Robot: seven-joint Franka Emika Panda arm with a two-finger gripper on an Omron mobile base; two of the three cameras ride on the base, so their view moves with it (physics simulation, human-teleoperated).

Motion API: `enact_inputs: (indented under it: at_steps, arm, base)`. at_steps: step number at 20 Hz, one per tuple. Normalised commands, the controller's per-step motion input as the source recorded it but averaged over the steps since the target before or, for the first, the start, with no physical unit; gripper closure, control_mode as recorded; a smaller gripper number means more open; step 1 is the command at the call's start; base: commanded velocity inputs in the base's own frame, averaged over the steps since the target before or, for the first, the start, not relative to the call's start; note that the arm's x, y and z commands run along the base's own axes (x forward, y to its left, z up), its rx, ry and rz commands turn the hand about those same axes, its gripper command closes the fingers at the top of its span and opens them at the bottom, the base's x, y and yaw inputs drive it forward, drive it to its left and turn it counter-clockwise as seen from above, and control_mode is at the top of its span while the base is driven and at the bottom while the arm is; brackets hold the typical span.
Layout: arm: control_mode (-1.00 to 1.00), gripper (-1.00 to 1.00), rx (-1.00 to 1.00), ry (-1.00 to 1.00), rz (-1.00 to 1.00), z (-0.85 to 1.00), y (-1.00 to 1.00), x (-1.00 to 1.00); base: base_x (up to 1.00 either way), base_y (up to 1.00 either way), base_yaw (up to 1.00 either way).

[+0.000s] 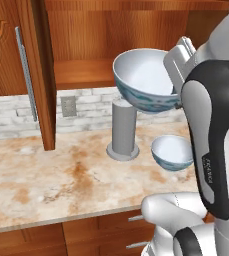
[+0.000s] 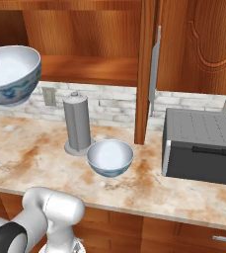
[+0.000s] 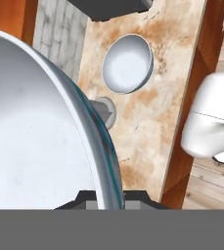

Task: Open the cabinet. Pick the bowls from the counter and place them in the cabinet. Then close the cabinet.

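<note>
My gripper [image 3: 106, 204] is shut on the rim of one bowl [image 1: 143, 80], holding it tilted in the air above the counter [image 1: 61, 180], in front of the open cabinet [image 1: 83, 72]. In the right base view this bowl [image 2: 13, 74] hangs at the far left, level with the cabinet's bottom board [image 2: 85, 69]. In the hand view its white inside [image 3: 35, 132] takes up the left half. The second bowl [image 1: 172, 151] [image 2: 110, 156] [image 3: 127, 63] stands upright on the counter beside the grey cylinder. Both cabinet doors stand open, edge-on [image 1: 36, 75] [image 2: 146, 69].
A grey upright cylinder [image 1: 123, 127] [image 2: 77, 123] stands on the counter just below the held bowl. A dark grey box appliance [image 2: 203, 146] sits at the right. Silver door handles [image 1: 26, 72] [image 2: 154, 69] stick out. Drawers [image 1: 131, 230] run under the counter edge.
</note>
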Motion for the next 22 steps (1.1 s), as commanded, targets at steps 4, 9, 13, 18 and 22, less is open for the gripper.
enact_inputs:
  at_steps: [4, 9, 13, 18, 22]
  arm:
    - [-1.00, 1.00, 0.00, -0.04, 0.00, 0.04, 0.00, 0.31]
    - [-1.00, 1.00, 0.01, 0.00, 0.00, 0.00, 0.01, 0.45]
    - [-1.00, 1.00, 0.02, -0.02, 0.00, 0.00, 0.13, 0.59]
    - [-1.00, 1.00, 0.01, -0.15, 0.00, 0.00, 0.12, 0.53]
    - [-1.00, 1.00, 0.00, -0.18, 0.00, 0.00, 0.17, 0.56]
  base:
    - [0.00, 0.00, 0.00]
    - [0.00, 0.00, 0.00]
    - [0.00, 0.00, 0.00]
    - [0.00, 0.00, 0.00]
    - [0.00, 0.00, 0.00]
